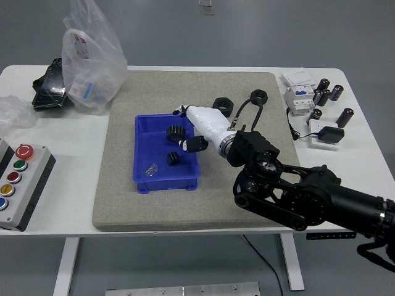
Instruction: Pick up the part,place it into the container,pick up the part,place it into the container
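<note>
Blue plastic container (145, 179) sits left of centre on the table's grey mat (123, 203), a small black part (173, 158) inside. At its two o'clock corner, the white right robot hand (185, 132) has let go of a black gear (175, 132), which now lies in the container's interior.

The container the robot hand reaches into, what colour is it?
Blue. The container shows best in the head view.

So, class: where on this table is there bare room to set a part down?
Free: the grey mat behind the blue container, and its near strip below the container. Crowded: the right edge by the capacitors and breaker, and the container's right side, where the right hand hovers.
</note>
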{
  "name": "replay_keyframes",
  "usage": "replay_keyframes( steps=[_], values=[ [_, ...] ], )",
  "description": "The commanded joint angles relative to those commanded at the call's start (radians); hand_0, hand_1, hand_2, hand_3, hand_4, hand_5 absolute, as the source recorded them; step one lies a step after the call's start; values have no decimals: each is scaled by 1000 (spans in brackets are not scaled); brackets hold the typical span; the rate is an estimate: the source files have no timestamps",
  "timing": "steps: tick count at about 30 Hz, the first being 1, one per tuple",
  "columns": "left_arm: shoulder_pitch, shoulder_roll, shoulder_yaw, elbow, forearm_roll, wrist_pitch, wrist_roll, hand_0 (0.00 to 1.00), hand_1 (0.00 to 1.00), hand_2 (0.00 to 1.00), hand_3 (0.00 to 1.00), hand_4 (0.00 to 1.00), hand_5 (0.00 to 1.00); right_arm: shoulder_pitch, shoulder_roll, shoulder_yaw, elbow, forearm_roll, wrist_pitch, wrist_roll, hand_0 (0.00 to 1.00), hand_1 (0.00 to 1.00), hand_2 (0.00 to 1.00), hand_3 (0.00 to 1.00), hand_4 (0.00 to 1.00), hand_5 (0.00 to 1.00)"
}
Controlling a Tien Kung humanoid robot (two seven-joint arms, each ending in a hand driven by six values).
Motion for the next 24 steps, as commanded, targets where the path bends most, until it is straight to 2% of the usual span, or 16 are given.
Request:
replay_keyframes(
  steps=[4, 5, 11, 12, 16, 17, 18, 21, 24],
  values=[
    [0, 0, -2, 0, 2, 0, 0, 719, 649, 584, 644, 480, 2, -16, -9, 24, 2, -20, -23, -10, 451, 749, 815, 858, 589, 76],
    [0, -1, -2, 0, 2, 0, -1, 719, 645, 583, 642, 472, 2, -22, -14, 36, 4, -26, -32, -13, 438, 747, 802, 849, 618, 109],
    [4, -6, -5, 0, 0, 0, -1, 719, 645, 583, 642, 472, 2, -122, -73, 168, 10, -36, -143, 0, 438, 747, 802, 849, 618, 109],
    [5, -7, -6, 0, 0, 0, -1, 718, 645, 582, 642, 468, 2, -143, -83, 196, 7, -28, -163, 12, 469, 717, 761, 758, 619, 136],
    [8, -7, -11, 0, 0, 1, -1, 718, 645, 582, 642, 468, 2, -228, -112, 303, -6, 34, -231, 87, 469, 717, 761, 758, 619, 136],
    [8, -7, -10, 0, -2, 1, -2, 718, 644, 581, 641, 470, 2, -245, -116, 324, -8, 53, -243, 106, 527, 707, 744, 727, 617, 173],
    [8, -8, -10, 0, -3, 0, -3, 718, 644, 581, 641, 470, 2, -265, -119, 350, -10, 76, -256, 129, 527, 707, 744, 727, 617, 173],
    [10, -10, -9, 0, -9, -2, -5, 718, 644, 581, 641, 470, 2, -342, -128, 441, -13, 177, -298, 230, 527, 707, 744, 727, 617, 173],
    [12, -12, -13, 0, -7, -4, -4, 717, 645, 581, 642, 480, 2, -412, -131, 520, -4, 286, -305, 337, 558, 699, 723, 704, 645, 209]
  ],
)
